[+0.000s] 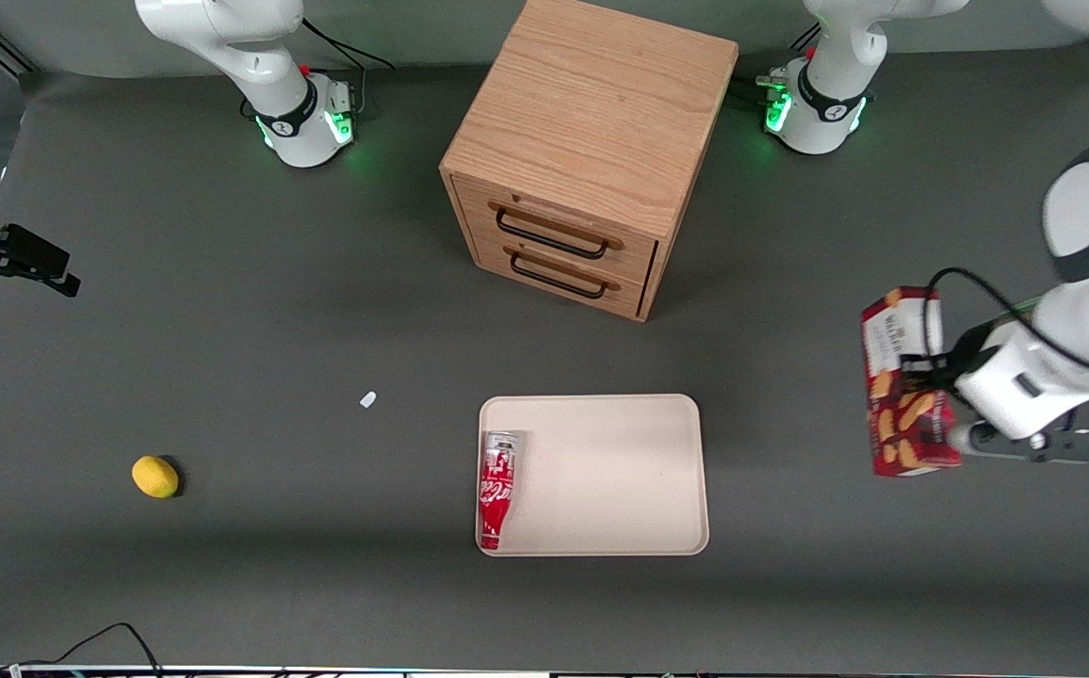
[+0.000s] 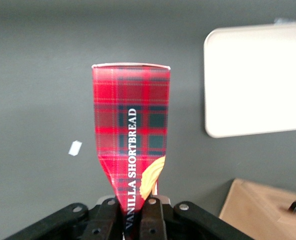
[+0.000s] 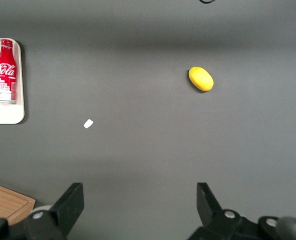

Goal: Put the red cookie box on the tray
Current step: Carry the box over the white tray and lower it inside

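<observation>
The red cookie box (image 2: 131,135), clamped at one end between the closed fingers of the tool (image 2: 132,220) and held above the table, carries white capitals along its tartan side that read "VANILLA SHORTBREAD". In the front view its white end panel bears a brand word too small to read. The soda bottle (image 3: 6,71), lying in the tray (image 3: 2,112), shows the white "Coca-Cola" script on its red body.
</observation>
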